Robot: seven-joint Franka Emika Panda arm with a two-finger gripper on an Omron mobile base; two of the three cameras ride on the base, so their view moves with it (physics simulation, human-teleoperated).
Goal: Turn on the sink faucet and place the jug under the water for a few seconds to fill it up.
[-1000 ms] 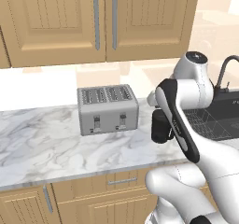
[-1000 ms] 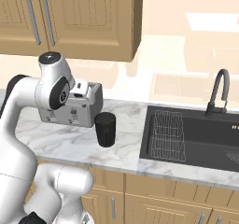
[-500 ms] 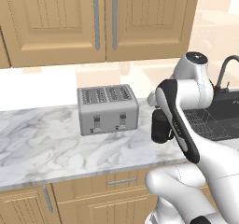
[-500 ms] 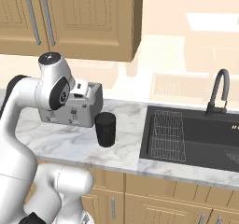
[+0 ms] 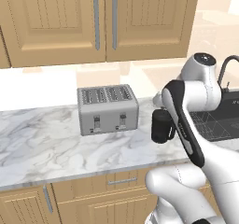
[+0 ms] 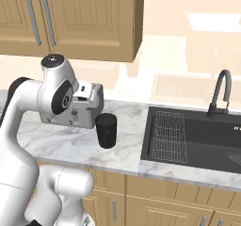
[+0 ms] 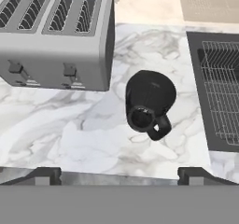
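Jug: the black matte jug [image 7: 150, 98] stands upright on the marble counter [image 7: 84, 139], ahead of the gripper [image 7: 119, 174] and between the lines of its two fingertips, well clear of both. Its handle [image 7: 159, 127] turns toward the gripper and slightly to the right in the hand view. It also shows in the left base view [image 5: 161, 125] and the right base view [image 6: 106, 130].

Gripper: jaws spread wide, holding nothing, poised above the counter and looking down on the jug. One dark fingertip [image 7: 43, 175] sits low on the left of the hand view, the other low on the right.

Toaster: the silver four-slot toaster [image 7: 56, 36] lies beyond the jug and to the left as the hand looks, near it but not touching. Its two levers face the gripper.

Sink: the black basin [image 6: 197, 140] lies to the right of the gripper and jug, set into the counter. A wire rack [image 7: 223, 90] fills its near end, and a strip of marble separates it from the jug.

Faucet: the dark gooseneck faucet [image 6: 220, 93] stands at the back edge of the sink, far to the right of the gripper and well apart from the jug.

Cabinets: wooden wall cabinets [image 5: 98, 20] hang above the counter behind the toaster.
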